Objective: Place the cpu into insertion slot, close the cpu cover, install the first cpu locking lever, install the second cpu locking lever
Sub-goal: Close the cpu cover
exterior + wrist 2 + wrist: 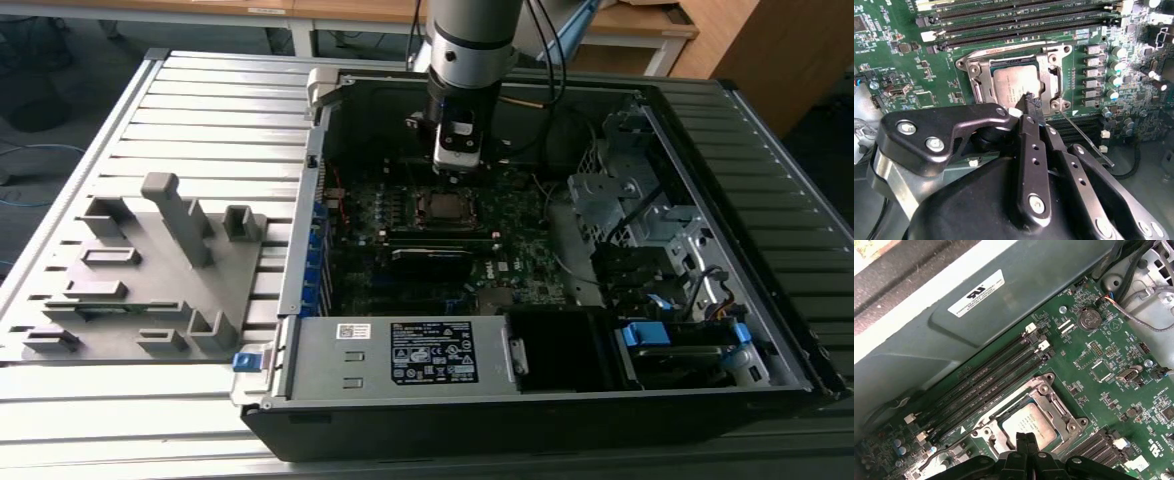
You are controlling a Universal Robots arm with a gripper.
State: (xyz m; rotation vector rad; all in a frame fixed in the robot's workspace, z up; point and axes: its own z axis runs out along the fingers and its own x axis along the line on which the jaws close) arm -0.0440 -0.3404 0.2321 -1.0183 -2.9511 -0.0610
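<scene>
Dull silver-grey square cpu (1010,84) lies flat in the small square insertion slot (423,207) on the green motherboard (1114,390), inside the open black computer case (534,420) standing on the slatted grey table (200,100). In both wrist views the thin silvery metal cpu cover (1050,75) lies down around the chip's edges. The black gripper (1029,100) is at the cpu's edge, fingers pressed together with nothing between them; whether they touch the chip cannot be told. A thin metal lever rod (1086,137) slants out from the socket's corner.
</scene>
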